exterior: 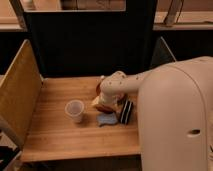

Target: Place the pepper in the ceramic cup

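The white ceramic cup (75, 110) stands upright on the wooden table, left of centre. The dark red-brown pepper (105, 108) lies on the table to the right of the cup, partly hidden under my gripper. My gripper (101, 103) is low over the pepper, at the end of the white arm (125, 85) that reaches in from the right. A gap of bare wood separates the gripper from the cup.
A blue flat pad (106, 120) lies just in front of the pepper. A black striped object (126, 111) stands to its right. An orange-brown dish (98, 88) peeks out behind the arm. A wooden side wall (20, 92) bounds the table's left; a dark panel stands behind.
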